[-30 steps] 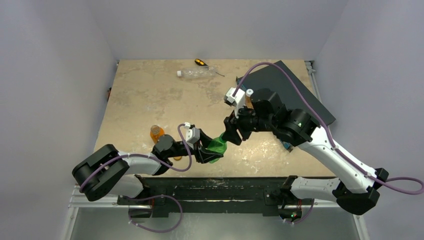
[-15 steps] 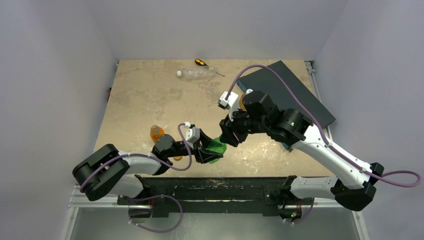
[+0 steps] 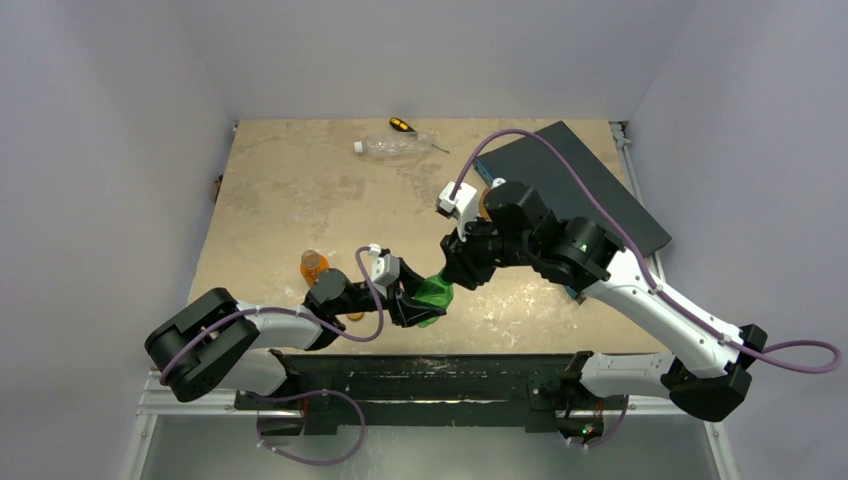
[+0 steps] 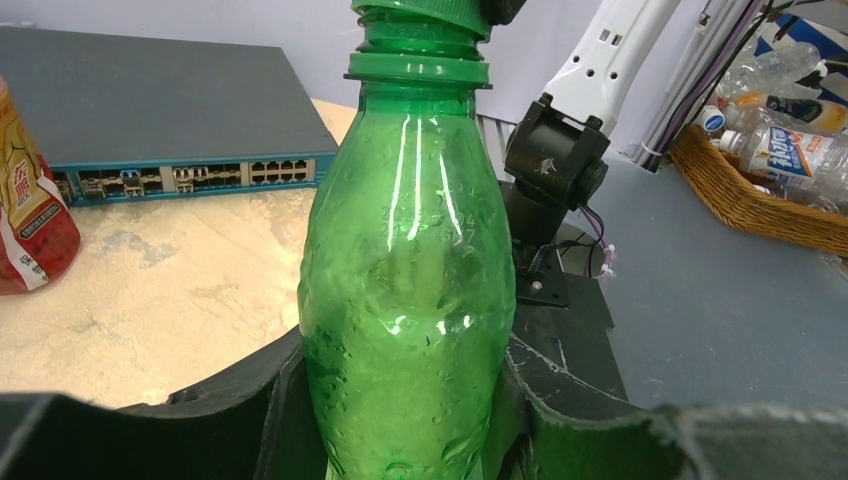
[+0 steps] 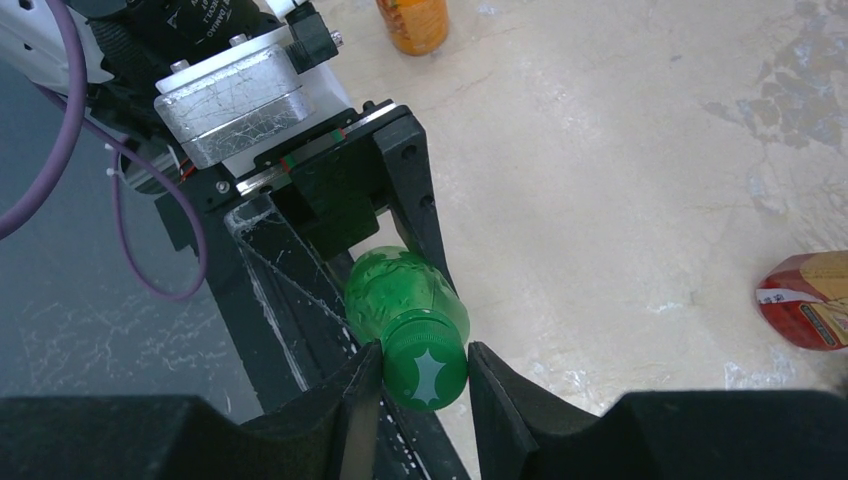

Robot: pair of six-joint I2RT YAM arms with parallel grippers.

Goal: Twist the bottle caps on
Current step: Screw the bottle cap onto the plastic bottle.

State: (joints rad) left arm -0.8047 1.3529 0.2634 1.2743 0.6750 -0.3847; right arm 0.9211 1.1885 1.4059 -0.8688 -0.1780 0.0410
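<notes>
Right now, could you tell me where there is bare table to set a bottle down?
The widest bare table lies left of centre, between the clear bottle at the far edge and the orange bottle. The near centre is crowded: left gripper and right gripper meet on the green bottle. The black box fills the far right.

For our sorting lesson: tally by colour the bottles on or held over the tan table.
Green plastic bottle: 1
Amber-orange plastic bottle: 1
Clear plastic bottle: 1
Red-labelled bottle: 1
Total: 4
</notes>
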